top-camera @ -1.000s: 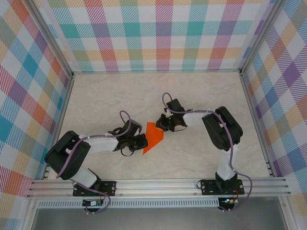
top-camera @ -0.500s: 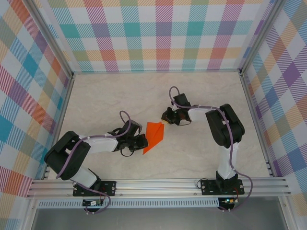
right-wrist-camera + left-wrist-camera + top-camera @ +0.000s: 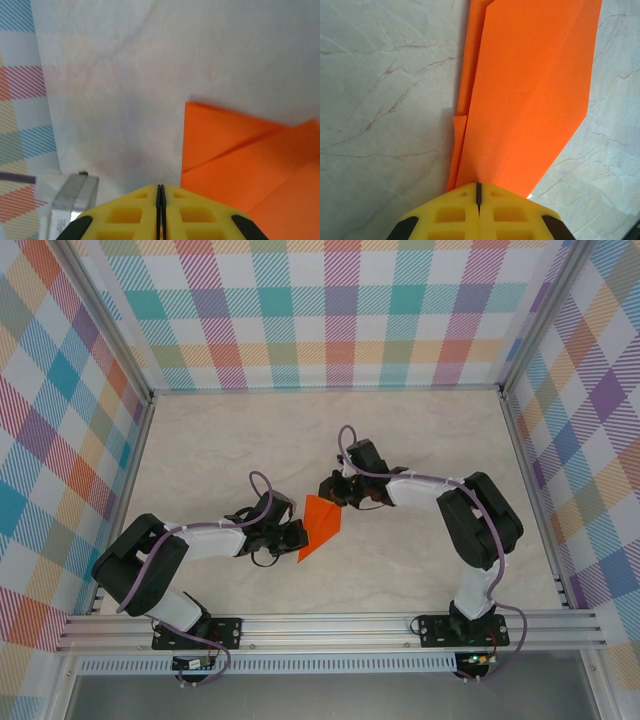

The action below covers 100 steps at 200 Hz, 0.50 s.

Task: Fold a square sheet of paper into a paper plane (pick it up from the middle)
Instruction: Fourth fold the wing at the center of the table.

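Orange paper plane (image 3: pixel 322 523) lay flat on the marble-patterned table (image 3: pixel 220 440), between the two arms. Left gripper (image 3: pixel 297 534) was fully closed, its tips meeting the plane's near edge; whether it pinched the paper was unclear. Right gripper (image 3: pixel 330 494) was closed too, holding nothing, just beside the plane's far corner.

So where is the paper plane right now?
In the top view the paper plane lies on the table between the grippers: the left gripper touches its left edge, the right gripper is at its far corner.
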Each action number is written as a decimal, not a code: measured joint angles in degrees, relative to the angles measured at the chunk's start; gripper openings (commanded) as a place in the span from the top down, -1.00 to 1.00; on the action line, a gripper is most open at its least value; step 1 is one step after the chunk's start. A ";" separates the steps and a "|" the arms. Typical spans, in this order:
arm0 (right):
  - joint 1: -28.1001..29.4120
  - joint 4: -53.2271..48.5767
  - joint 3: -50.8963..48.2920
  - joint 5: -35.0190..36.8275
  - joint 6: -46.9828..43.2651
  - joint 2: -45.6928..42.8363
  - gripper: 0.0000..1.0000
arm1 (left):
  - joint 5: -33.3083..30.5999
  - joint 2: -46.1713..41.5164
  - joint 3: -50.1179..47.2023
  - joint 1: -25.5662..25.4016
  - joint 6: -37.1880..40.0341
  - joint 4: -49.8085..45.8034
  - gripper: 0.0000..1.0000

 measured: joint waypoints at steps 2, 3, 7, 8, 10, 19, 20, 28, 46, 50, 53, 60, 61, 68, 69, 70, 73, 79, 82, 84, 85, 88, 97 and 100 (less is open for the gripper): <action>0.28 0.02 -0.09 -0.04 0.13 0.04 0.79 | 0.00 0.00 0.00 -0.02 0.00 0.00 1.00; 0.37 0.00 -0.11 -0.04 0.15 0.07 0.79 | 0.00 0.00 0.00 0.00 0.00 0.00 1.00; 0.85 0.09 -0.31 -0.20 0.57 0.28 0.79 | 0.02 0.00 0.00 -0.02 0.00 -0.02 1.00; 0.92 0.13 -0.33 -0.22 0.57 0.33 0.79 | 0.02 0.00 0.02 0.00 0.00 -0.02 1.00; 1.09 0.26 -0.44 -0.22 0.59 0.39 0.79 | 0.02 0.00 0.02 0.00 0.00 -0.02 1.00; 1.70 1.18 -1.07 -0.42 1.27 0.94 0.80 | 0.02 0.04 0.07 0.00 0.00 -0.04 1.00; 1.75 1.36 -1.18 -0.46 1.38 1.07 0.80 | 0.02 0.04 0.07 -0.02 0.00 -0.04 1.00; 1.97 2.03 -1.70 -0.61 2.01 1.68 0.82 | 0.04 0.04 0.07 -0.02 0.00 -0.04 1.00; 1.99 2.80 -2.89 -0.55 2.93 3.54 0.82 | 0.07 0.04 0.09 0.00 0.00 -0.07 1.00; 1.99 2.80 -3.17 -0.48 3.15 3.91 0.82 | 0.07 0.04 0.09 -0.02 0.00 -0.07 1.00; 1.99 2.78 -3.37 -0.35 3.15 4.15 0.83 | 0.09 0.04 0.09 0.00 0.00 -0.07 1.00; 1.99 2.62 -3.69 -0.20 3.32 4.61 0.83 | 0.11 0.04 0.09 -0.02 0.00 -0.07 1.00; 1.99 2.60 -3.72 -0.15 3.34 4.66 0.83 | 0.11 0.04 0.09 0.00 0.00 -0.07 1.00; 1.99 2.58 -3.82 -0.20 3.41 5.05 0.84 | 0.13 0.04 0.09 0.00 0.00 -0.09 1.00; 1.99 2.60 -3.80 -0.22 3.43 5.05 0.84 | 0.13 0.04 0.09 0.00 0.00 -0.09 1.00; 1.99 2.60 -3.80 -0.24 3.45 5.05 0.84 | 0.15 0.04 0.09 0.00 0.00 -0.09 1.00; 1.99 2.60 -3.80 -0.11 3.41 5.05 0.85 | 0.17 0.00 0.11 -0.02 0.00 -0.13 1.00; 1.99 2.60 -3.80 -0.07 3.43 5.05 0.85 | 0.20 -0.02 0.15 -0.02 0.00 -0.24 1.00; 1.99 2.60 -3.78 -0.13 3.43 5.05 0.86 | 0.22 -0.09 0.17 -0.02 0.00 -0.33 1.00; 1.99 2.60 -3.78 -0.09 3.43 5.05 0.86 | 0.22 -0.11 0.20 -0.02 0.00 -0.42 1.00; 1.99 2.60 -3.78 -0.09 3.43 5.05 0.86 | 0.22 -0.11 0.22 -0.02 0.00 -0.44 1.00; 1.99 2.58 -3.80 -0.04 3.41 5.05 0.86 | 0.22 -0.20 0.33 -0.02 0.00 -0.70 1.00; 1.99 2.58 -3.80 0.00 3.39 5.05 0.86 | 0.11 -0.44 0.70 -0.02 0.04 -1.73 0.98; 1.99 2.56 -3.80 0.09 3.37 5.05 0.86 | 0.02 -0.59 0.85 -0.02 0.07 -2.32 0.97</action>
